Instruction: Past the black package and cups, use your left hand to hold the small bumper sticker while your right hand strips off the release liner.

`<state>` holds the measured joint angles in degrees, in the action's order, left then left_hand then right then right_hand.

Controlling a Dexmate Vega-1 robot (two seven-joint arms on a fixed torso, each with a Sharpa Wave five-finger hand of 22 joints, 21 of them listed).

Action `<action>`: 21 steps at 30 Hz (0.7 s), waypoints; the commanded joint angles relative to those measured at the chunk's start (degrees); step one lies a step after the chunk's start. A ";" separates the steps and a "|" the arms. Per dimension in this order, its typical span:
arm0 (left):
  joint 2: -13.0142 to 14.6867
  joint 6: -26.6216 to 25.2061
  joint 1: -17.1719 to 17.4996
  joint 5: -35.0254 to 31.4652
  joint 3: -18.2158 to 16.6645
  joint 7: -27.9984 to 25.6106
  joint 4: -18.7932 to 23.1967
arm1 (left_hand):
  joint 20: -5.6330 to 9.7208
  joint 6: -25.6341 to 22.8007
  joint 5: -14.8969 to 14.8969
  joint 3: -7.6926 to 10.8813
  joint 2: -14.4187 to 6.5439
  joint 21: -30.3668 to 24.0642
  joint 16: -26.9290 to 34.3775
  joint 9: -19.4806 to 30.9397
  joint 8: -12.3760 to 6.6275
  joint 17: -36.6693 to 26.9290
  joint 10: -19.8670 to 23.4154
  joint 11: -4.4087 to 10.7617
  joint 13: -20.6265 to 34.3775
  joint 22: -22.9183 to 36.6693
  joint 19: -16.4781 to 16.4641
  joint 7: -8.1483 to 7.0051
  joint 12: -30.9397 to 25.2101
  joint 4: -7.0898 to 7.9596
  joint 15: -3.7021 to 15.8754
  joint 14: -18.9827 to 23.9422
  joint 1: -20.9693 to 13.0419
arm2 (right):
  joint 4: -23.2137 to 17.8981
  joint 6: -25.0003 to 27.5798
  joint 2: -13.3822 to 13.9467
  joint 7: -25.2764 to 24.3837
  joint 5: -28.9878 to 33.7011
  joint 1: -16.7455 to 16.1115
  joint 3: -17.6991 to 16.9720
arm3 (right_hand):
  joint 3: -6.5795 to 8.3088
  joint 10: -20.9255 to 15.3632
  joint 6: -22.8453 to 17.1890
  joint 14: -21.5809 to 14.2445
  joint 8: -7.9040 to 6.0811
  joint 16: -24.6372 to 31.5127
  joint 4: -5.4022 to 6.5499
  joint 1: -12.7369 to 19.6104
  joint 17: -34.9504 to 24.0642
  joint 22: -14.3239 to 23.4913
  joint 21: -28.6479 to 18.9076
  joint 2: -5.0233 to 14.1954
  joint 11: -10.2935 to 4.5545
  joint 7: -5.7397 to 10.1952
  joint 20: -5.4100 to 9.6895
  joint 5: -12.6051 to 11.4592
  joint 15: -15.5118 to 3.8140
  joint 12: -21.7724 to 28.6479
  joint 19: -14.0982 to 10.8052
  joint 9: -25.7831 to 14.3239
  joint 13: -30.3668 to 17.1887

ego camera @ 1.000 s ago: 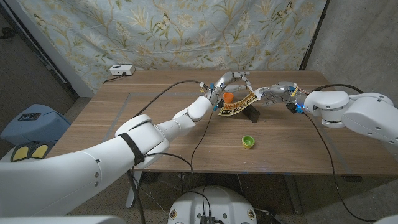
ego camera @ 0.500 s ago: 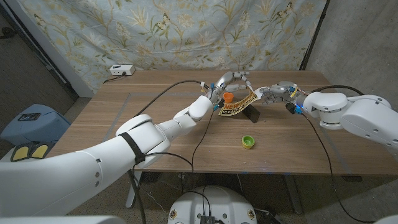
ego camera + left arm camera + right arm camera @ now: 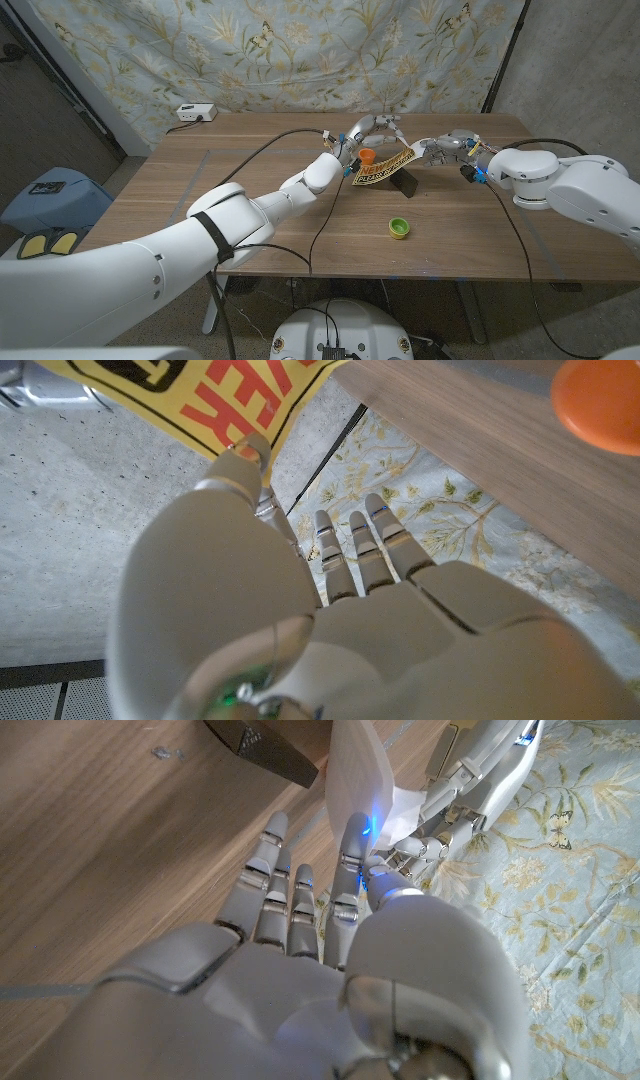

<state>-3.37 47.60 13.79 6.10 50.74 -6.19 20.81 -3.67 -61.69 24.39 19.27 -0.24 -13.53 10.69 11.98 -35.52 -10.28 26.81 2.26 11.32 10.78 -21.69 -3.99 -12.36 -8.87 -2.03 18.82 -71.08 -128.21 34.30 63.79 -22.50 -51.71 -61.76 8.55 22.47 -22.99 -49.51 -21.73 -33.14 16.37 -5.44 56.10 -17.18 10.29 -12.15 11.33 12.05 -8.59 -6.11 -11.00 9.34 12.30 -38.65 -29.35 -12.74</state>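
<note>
A white switch box (image 3: 195,113) with a cable sits near the far left corner of the brown wooden table (image 3: 285,235). Toward the far middle of the table, the left hand (image 3: 365,133) is raised above the surface and pinches the upper edge of the small yellow bumper sticker with red and black lettering (image 3: 381,169); in the left wrist view the thumb (image 3: 243,470) presses against the sticker (image 3: 200,395) while the other fingers (image 3: 352,550) reach out straight and close together. An orange round cup (image 3: 367,156) stands on the table just beside that hand, partly behind the sticker, and shows as an orange disc (image 3: 598,403) in the left wrist view. A black package (image 3: 402,181) lies just under the sticker's lower edge. Nearer the front edge, well apart from these, sits a small green cup (image 3: 399,228). The right hand (image 3: 447,147) is held just right of the sticker, and in the right wrist view its thumb and a fingertip (image 3: 357,845) pinch a pale sheet, the release liner (image 3: 358,780), curling away from the sticker; its remaining fingers lie straight and narrow.
</note>
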 commanded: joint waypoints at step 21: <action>0.40 -1.00 -0.09 0.87 -1.09 2.13 -0.02 | 0.21 -0.18 0.14 -0.06 -0.54 0.28 0.06 -0.09 -0.21 -0.08 0.23 0.38 0.22 0.19 0.15 0.20 0.25 0.11 0.48 0.23 0.12 | -0.94 0.80 0.24 -2.66 0.00 -3.14 -3.83 | 1.49 -0.42 1.23 0.21 -1.17 0.76 0.77 0.36 -1.04 0.08 -0.21 -0.16 -0.46 0.09 0.36 -0.27 -0.63 -0.30 -0.01 -1.50 -0.34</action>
<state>-3.23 46.71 13.74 6.91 49.79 -4.68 20.79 -3.68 -61.67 24.39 19.27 -0.46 -13.53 10.69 11.70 -35.37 -10.27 26.81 2.26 11.32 10.78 -21.69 -4.01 -12.36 -8.87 -2.04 18.82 -70.84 -128.53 34.92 63.61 -24.26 -51.58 -63.28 6.53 23.49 -23.22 -48.59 -21.41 -33.79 16.82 -4.89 56.10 -17.97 10.28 -12.15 11.33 11.82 -8.49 -6.13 -11.03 9.03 12.08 -38.64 -30.65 -12.93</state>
